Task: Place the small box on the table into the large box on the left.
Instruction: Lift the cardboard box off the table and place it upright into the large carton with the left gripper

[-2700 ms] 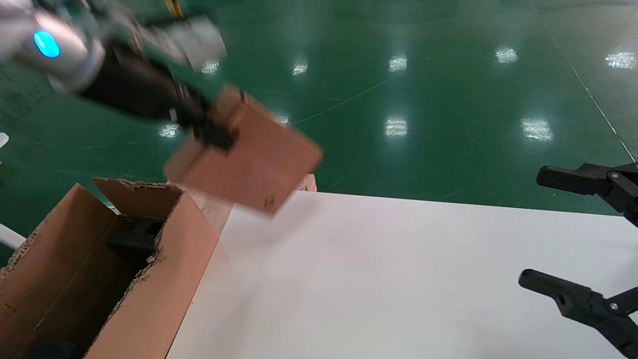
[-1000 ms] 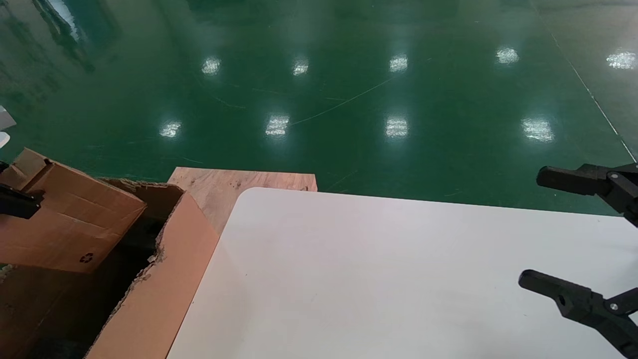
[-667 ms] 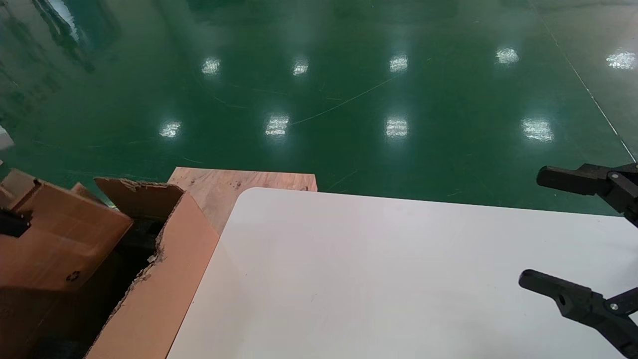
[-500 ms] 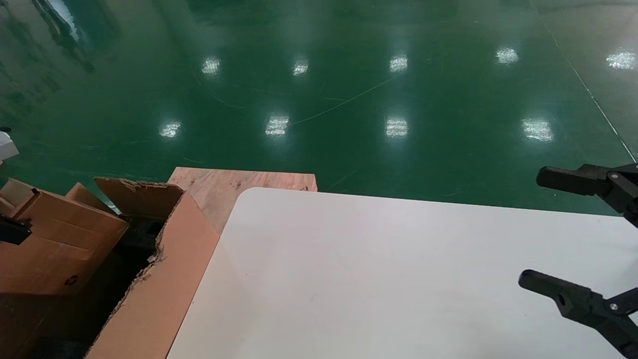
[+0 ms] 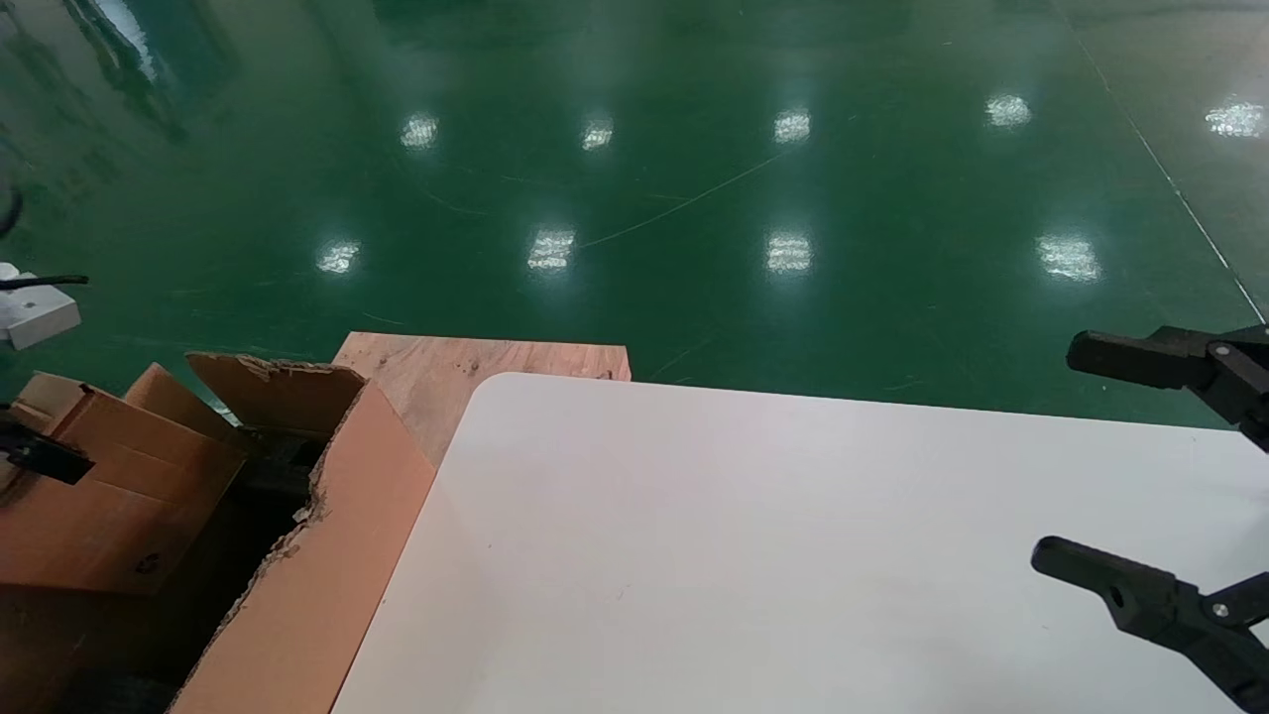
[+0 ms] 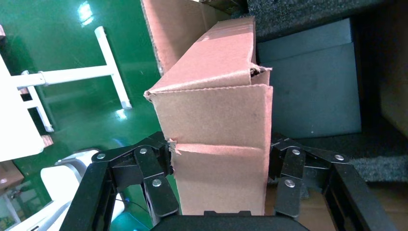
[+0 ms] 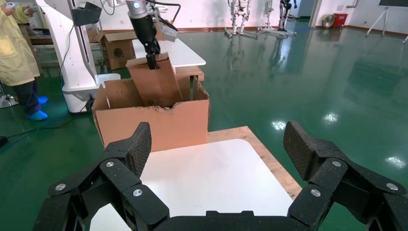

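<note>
The small box (image 5: 109,496) is a plain brown cuboid with a black recycling mark. It hangs tilted, its lower end inside the large box (image 5: 327,555), a torn-edged carton left of the white table (image 5: 744,545). My left gripper (image 6: 219,159) is shut on the small box (image 6: 216,139), one finger on each side; in the head view only one finger (image 5: 45,458) shows. Black foam (image 6: 308,91) lies beneath it. The right wrist view shows the small box (image 7: 156,86) sticking up out of the large box (image 7: 159,125). My right gripper (image 5: 1059,454) stays open over the table's right side, holding nothing.
A bare wooden board (image 5: 466,362) juts out beyond the table's far left corner, beside the carton. White stand legs (image 6: 72,74) are on the green floor next to the carton. A person in yellow (image 7: 17,53), another table (image 7: 178,50) and a carton (image 7: 118,48) are farther off.
The left gripper carried the small box from above the table's far left corner leftward and down into the large box; over the last second it sank slightly. The right arm stayed still.
</note>
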